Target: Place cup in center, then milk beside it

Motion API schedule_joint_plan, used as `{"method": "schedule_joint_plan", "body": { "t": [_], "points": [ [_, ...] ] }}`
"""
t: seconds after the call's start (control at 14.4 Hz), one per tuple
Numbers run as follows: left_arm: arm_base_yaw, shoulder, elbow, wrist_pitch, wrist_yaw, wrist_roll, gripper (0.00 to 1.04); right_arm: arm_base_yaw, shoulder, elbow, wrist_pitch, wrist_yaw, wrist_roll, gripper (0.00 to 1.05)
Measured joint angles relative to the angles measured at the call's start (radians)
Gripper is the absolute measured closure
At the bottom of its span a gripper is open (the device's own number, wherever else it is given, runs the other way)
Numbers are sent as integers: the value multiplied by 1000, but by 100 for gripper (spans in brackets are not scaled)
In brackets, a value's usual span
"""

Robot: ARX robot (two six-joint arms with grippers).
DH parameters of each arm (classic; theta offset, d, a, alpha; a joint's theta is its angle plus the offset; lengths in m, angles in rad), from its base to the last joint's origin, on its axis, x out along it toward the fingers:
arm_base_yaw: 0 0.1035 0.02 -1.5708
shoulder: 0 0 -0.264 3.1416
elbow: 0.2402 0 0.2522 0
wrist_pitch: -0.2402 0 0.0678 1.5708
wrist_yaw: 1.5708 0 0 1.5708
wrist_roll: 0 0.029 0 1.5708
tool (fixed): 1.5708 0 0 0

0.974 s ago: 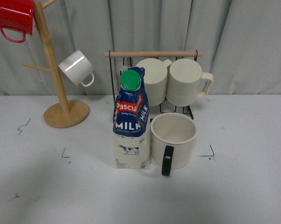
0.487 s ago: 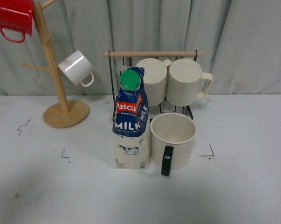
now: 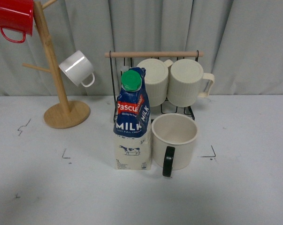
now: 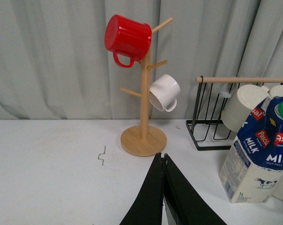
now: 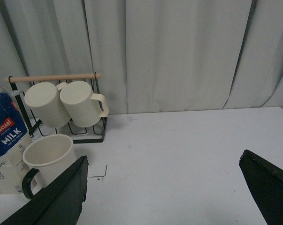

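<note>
From the front, the cup (image 3: 174, 140) stands upright on the white desk (image 3: 254, 187) inside the center (image 3: 92, 159), the patch framed by small black corner marks, its black handle turned toward the robot. The milk (image 3: 133, 122) stands upright at its side, touching or nearly so, which looks like the arrangement the task asks for. Neither arm shows here. Behind them a black wire rack (image 3: 188, 110) holds two ribbed mugs (image 3: 172, 82) on their sides, and a wooden mug tree (image 3: 57, 89) carries a red mug (image 3: 12, 18) and a small white mug (image 3: 77, 68). Pale grey curtains (image 3: 254, 42) close off the back.

From the left wrist, the left gripper (image 4: 164, 161) has its jaws pressed together on nothing, well clear of the carton.

From the right wrist, the right gripper (image 5: 162, 180) has its jaws spread wide and empty, away from the cup.
</note>
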Motion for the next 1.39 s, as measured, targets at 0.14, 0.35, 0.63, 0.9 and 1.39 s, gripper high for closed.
{"method": "schedule_joint_plan", "body": {
  "t": [0.14, 0.35, 0.63, 0.9, 1.39],
  "points": [
    [0, -48, 0, -47, 0, 0, 103, 0, 0, 0, 0, 0, 0, 6],
    [0, -104, 0, -104, 0, 0, 103, 0, 0, 0, 0, 0, 0, 6],
    [0, -293, 1, -313, 0, 0, 103, 0, 0, 0, 0, 0, 0, 6],
    [0, -298, 0, -310, 0, 0, 103, 0, 0, 0, 1, 0, 0, 6],
    [0, -298, 0, -309, 0, 0, 27, 0, 0, 0, 0, 0, 0, 6]
  ]
}}
